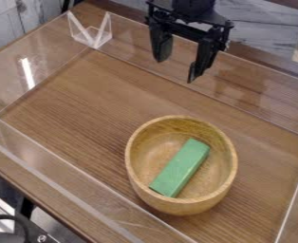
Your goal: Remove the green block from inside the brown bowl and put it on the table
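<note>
The table (76, 104) is bare wood with clear plastic walls along its edges; a wide sideways carry could clip a wall. The bowl (182, 163) sits loose near the front right, so a finger catching its thick rim would probably shove or tip it. The gripper (187, 55) hangs high at the back, well apart from the bowl, jaws spread wide and holding nothing. The block (181, 168) lies flat inside the bowl, slanted against the curved bottom; a pinch across the wrong sides would likely slip off
</note>
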`<state>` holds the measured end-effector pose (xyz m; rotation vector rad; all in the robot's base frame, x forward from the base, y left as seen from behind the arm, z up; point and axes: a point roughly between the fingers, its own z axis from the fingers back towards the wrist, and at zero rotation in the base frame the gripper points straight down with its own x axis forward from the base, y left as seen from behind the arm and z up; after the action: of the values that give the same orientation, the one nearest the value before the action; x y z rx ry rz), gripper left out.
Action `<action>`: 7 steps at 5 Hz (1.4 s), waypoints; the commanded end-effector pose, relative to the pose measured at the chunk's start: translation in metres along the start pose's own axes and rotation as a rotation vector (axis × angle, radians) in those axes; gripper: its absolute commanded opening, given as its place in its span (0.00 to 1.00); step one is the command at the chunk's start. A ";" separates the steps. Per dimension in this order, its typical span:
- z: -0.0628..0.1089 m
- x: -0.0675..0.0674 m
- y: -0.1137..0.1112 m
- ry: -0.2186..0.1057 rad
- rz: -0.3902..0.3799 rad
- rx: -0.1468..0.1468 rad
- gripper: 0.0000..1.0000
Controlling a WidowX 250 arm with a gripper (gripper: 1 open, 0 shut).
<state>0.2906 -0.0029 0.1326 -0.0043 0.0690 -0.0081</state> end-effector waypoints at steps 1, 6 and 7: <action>-0.010 -0.016 -0.008 0.003 0.022 -0.010 1.00; -0.083 -0.083 -0.067 -0.058 0.090 -0.065 1.00; -0.091 -0.079 -0.065 -0.061 0.093 -0.071 1.00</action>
<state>0.1984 -0.0670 0.0409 -0.0621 0.0404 0.0826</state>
